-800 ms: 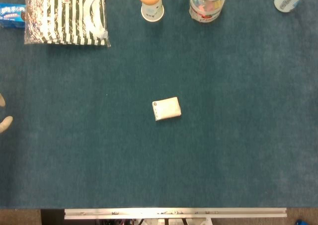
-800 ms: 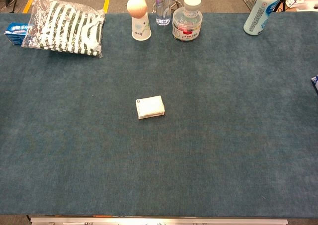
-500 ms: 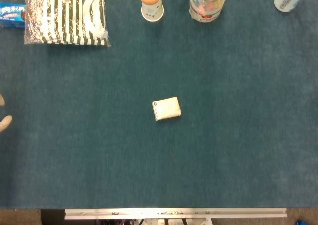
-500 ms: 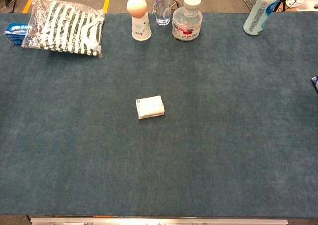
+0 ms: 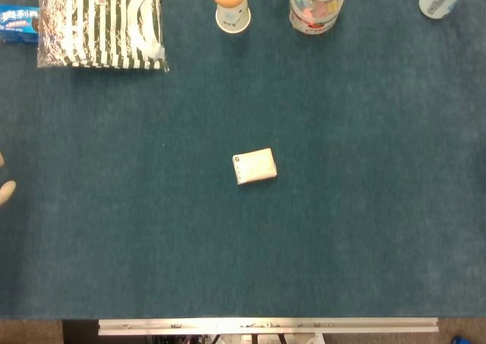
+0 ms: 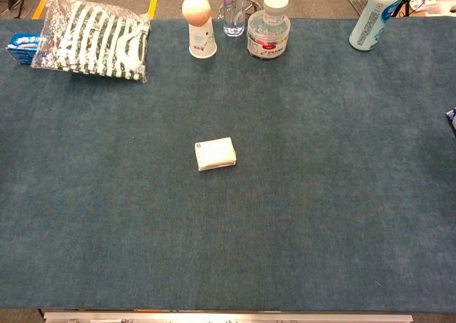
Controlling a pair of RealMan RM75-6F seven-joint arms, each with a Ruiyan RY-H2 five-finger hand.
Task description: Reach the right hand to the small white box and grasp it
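Small white box (image 5: 254,165), striped bag (image 5: 99,21) well apart

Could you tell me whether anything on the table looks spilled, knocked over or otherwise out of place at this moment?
Nothing stands out. The small white box lies flat and alone mid-table, turned slightly askew to the table edge. The cup, the jar and the white bottle stand upright along the far edge, and the striped bag lies flat. No spill shows.
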